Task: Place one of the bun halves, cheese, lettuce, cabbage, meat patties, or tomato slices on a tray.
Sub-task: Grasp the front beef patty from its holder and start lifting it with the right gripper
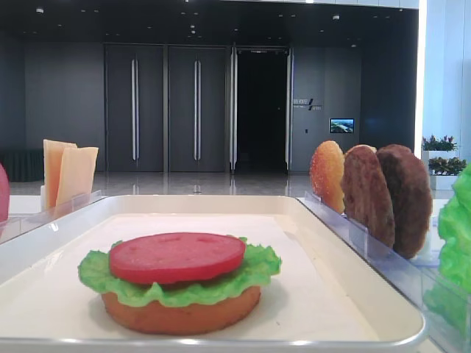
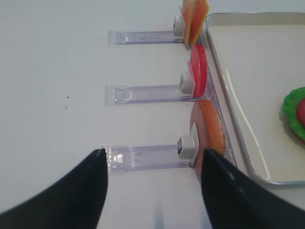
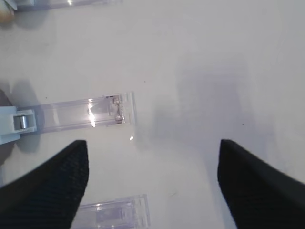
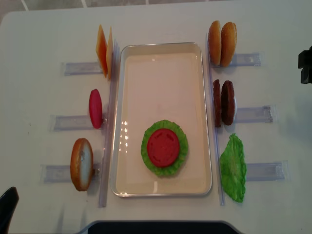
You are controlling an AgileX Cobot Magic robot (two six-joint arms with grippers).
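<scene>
far left, the left gripper [image 2: 152, 191] hangs over the table with its jaws spread and nothing between them, just short of a bun half [image 4: 81, 164] standing on edge in its clear rack [image 2: 147, 157]. next along that side, a tomato slice [image 4: 95, 108] and the cheese [image 4: 105, 50] wait upright in their own racks. centre now: the tray [image 4: 122, 185] carries a bun base [image 1: 184, 312], a lettuce leaf [image 4: 180, 158] over it and a tomato slice on top [image 4: 164, 147]. right of the tray stand two more bun halves [image 4: 222, 43], the meat patties [image 4: 222, 103] and a spare lettuce [image 4: 234, 168]. far right, the right gripper [image 3: 152, 181] is wide open and empty over bare table between racks. the stack looks part-built; i'd judge a patty or cheese comes next, calling for an edge-on pinch and a flat lay on the stack.
</scene>
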